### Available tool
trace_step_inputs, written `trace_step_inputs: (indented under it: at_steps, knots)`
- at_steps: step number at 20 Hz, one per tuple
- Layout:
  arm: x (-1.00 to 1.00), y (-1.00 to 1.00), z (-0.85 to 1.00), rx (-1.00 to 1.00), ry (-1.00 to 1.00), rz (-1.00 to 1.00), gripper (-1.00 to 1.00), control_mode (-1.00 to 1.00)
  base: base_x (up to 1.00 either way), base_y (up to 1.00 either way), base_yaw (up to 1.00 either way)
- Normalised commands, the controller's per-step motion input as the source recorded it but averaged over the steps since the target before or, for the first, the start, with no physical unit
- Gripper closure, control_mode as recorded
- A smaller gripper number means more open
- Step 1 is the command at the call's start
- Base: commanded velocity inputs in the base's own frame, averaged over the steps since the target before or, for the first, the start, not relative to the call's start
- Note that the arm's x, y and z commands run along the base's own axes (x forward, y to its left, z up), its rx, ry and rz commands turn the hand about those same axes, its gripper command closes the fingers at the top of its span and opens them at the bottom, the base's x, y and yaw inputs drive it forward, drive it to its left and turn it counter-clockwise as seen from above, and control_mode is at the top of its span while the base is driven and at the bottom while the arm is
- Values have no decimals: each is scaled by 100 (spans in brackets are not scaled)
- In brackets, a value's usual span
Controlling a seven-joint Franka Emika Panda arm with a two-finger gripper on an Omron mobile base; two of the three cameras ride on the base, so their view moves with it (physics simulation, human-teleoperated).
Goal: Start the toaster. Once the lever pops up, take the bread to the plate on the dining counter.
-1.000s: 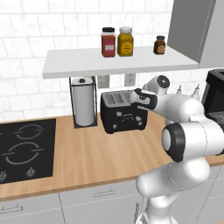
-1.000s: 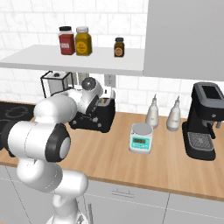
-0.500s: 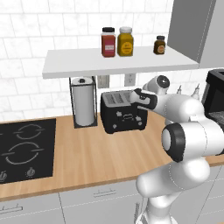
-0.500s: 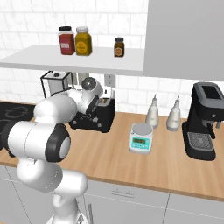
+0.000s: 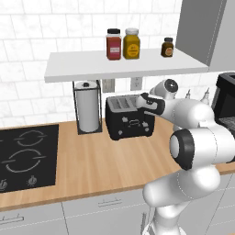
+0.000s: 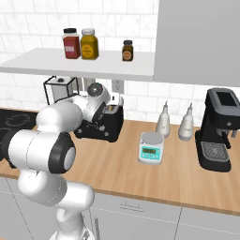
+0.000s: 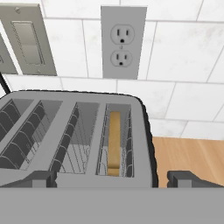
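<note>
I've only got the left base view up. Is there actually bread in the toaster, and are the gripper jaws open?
Observer: Yes. In the hand view one brown slice of bread stands on edge in the slot of the toaster nearest the bare counter.
Operator: And the jaws?
Observer: Open. The gripper has a tip on each side of the toaster's near end, holding nothing.
Operator: What's beyond my right edge?
Observer: In the right base view, a small kitchen scale sits on the counter, then two pale bottles and the black coffee machine.
</note>
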Motion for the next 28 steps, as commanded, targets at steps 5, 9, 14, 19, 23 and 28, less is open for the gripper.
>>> trace_step_inputs:
  at_steps: [5, 9, 14, 19, 23, 28]
  knots:
    - [0, 0, 0, 0, 0, 0, -100, -100, 0, 0, 0]
    - [0, 0, 0, 0, 0, 0, -100, -100, 0, 0, 0]
    - [0, 0, 0, 0, 0, 0, -100, -100, 0, 0, 0]
    - [0, 0, 0, 0, 0, 0, -100, -100, 0, 0, 0]
    - [0, 0, 0, 0, 0, 0, -100, -100, 0, 0, 0]
    - [0, 0, 0, 0, 0, 0, -100, -100, 0, 0, 0]
